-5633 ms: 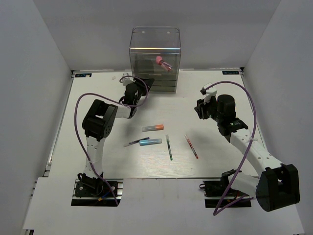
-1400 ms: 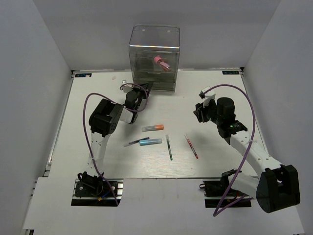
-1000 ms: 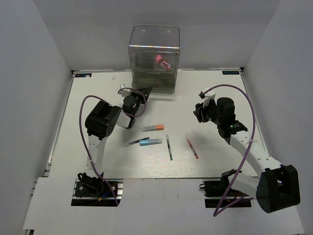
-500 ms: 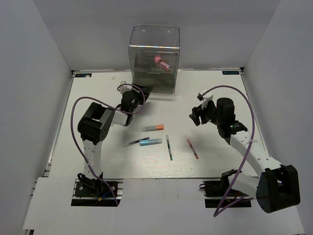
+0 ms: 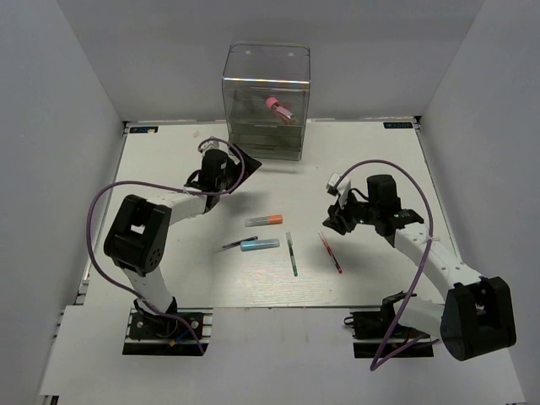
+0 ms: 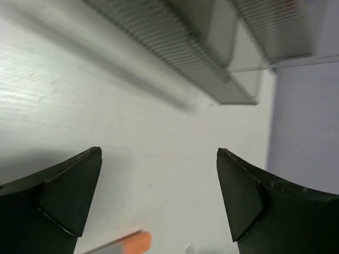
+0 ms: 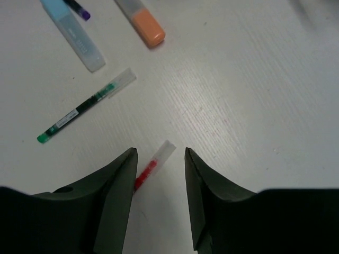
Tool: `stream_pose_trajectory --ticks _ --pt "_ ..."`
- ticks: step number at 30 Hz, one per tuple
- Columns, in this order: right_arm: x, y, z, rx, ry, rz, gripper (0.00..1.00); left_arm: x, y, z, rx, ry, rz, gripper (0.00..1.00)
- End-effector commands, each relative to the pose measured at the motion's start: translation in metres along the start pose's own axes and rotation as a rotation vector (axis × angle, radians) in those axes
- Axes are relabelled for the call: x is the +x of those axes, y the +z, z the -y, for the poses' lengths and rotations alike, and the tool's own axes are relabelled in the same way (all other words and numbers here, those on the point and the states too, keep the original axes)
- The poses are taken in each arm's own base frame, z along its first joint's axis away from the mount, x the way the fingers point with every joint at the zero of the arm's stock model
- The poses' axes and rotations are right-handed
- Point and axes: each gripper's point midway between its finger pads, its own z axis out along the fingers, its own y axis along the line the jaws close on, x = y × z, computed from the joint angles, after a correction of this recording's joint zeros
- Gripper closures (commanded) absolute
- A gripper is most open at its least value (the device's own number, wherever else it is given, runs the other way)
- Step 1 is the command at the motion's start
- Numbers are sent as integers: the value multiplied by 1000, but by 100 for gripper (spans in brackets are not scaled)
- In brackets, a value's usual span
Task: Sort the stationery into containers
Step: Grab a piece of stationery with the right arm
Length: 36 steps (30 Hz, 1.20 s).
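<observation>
Apparently the red pen [image 7: 152, 168] lies below the right end effector [image 7: 159, 152].

Top view: fixed high behind the near edge of the table [image 5: 169, 278], facing down and toward the far edge, taking in the table from near edge to far edge. Left wrist view: low and close by the far edge, facing the foot of the drawer box [image 6: 212, 74], with the fingers of the left tool [image 6: 159, 153] at the frame's bottom corners. Right wrist view: close, looking steeply down on mid-table right of centre; the orange-and-grey marker [image 7: 142, 22] shows in all three views.
</observation>
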Motion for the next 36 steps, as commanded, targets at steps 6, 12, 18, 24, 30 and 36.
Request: stream_pose_trajectory --ticks 6,12,18,24,30,36 --pt "57 -3 -44 -130 201 -248 56 13 -52 -48 -355 216 -221 0" --pt "63 8 -39 -93 330 -358 51 7 -78 -35 -304 242 -223 0" --pt "82 17 -35 -15 338 -469 46 7 -112 -45 -364 310 -254 0" --pt "99 26 -32 44 343 -546 42 22 -144 -65 -404 337 -293 0" --pt "122 28 -24 140 315 -644 50 23 -159 -70 -416 333 -277 3" --pt "139 27 -27 162 227 -700 83 30 -175 -72 -446 173 -245 3"
